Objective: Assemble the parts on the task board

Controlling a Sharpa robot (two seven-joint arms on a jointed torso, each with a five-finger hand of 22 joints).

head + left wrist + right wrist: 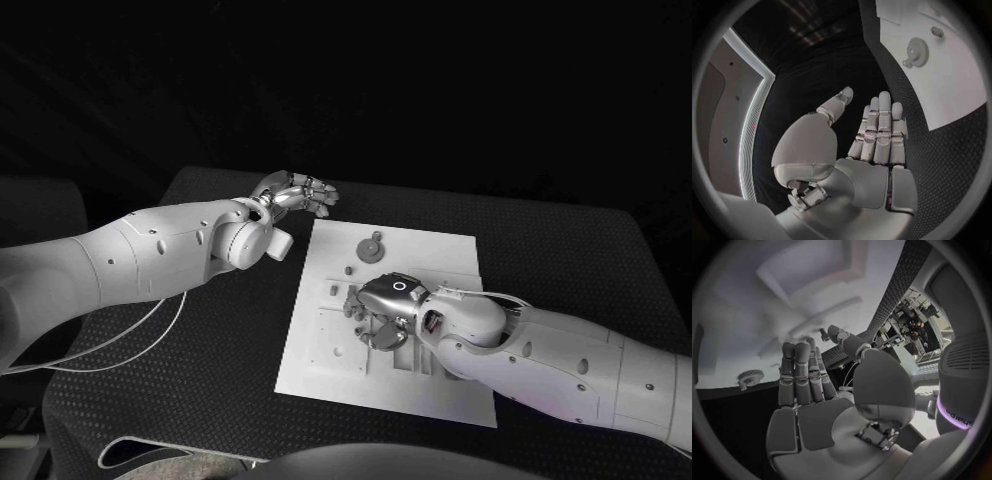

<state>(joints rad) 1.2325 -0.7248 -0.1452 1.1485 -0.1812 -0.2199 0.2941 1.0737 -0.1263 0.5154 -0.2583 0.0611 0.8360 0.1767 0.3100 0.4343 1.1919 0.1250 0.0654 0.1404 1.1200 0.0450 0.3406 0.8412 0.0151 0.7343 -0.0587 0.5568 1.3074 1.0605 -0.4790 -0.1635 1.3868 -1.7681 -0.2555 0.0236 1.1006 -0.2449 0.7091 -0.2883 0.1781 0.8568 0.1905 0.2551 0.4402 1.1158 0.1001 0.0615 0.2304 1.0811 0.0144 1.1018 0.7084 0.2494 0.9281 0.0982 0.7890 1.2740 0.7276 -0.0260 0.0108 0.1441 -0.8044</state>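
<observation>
The white task board (433,255) lies in the middle of the black table. A grey gear (374,246) sits near its far end, with small parts (351,268) beside raised fixtures further in. My right hand (387,310) is low over the board's middle with its fingers reaching down; they are stretched out and hold nothing (804,385). The gear (750,376) lies beyond its fingertips. My left hand (296,192) hovers off the board's far left corner, fingers straight and empty (873,140), with the board (954,85) and the gear (917,50) off to one side.
A thin white cable (130,340) loops over the table's left side under my left arm. Bare black table (577,250) stretches to the right of the board and along its far edge.
</observation>
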